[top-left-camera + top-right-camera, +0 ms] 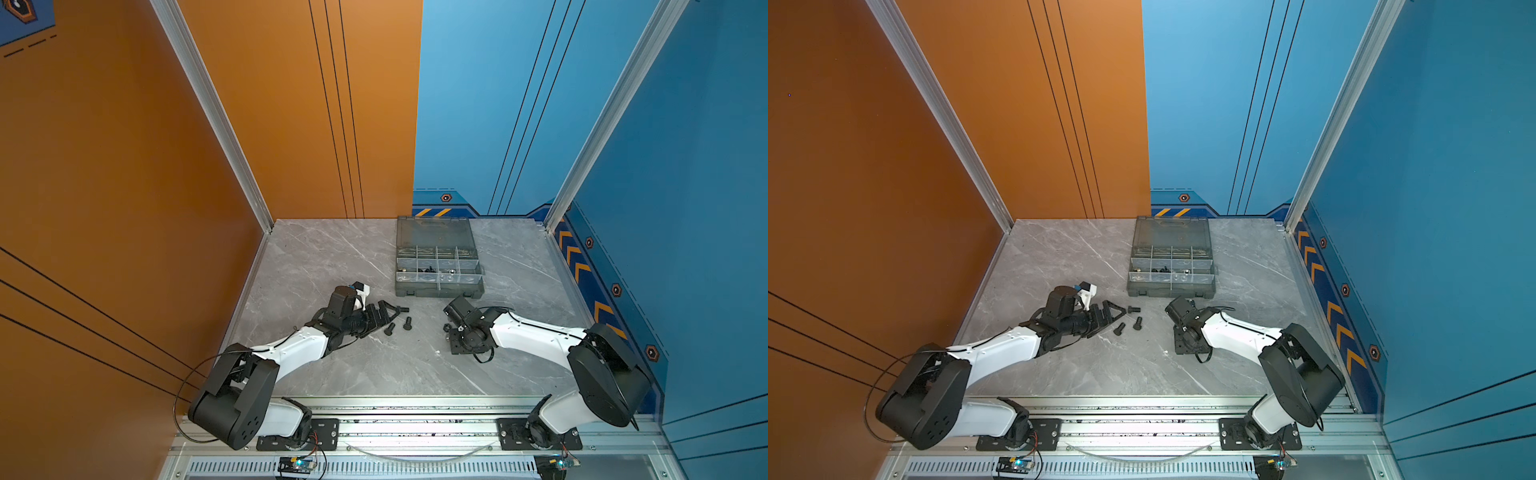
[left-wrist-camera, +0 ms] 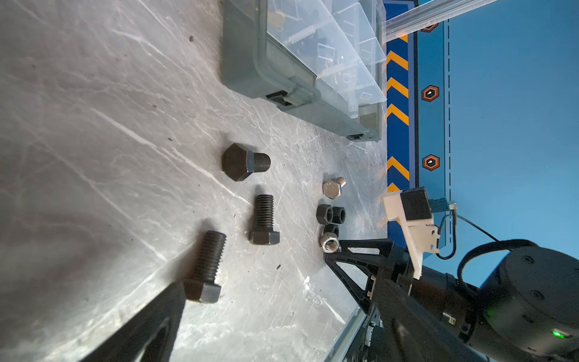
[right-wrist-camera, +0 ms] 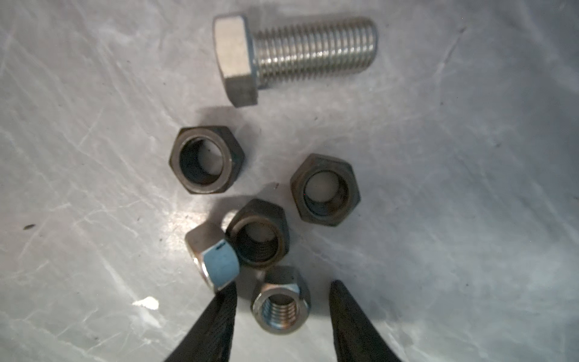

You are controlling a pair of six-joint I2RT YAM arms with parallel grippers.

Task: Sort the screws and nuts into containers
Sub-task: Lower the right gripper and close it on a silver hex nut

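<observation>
Right gripper jaws spread either side of silver nut, not gripping, just before case front, left gripper released wide by black screws, front-left of case

Both top views are bright, evenly lit from above and sharp; the wall posts lean outward toward the edges. The grey surface carries a soft sheen. In the left wrist view the nearest black bolt is slightly blurred and casts a short shadow. The right wrist view is soft throughout, the nearest silver nut blurred, with a white glare spot on the surface.
</observation>
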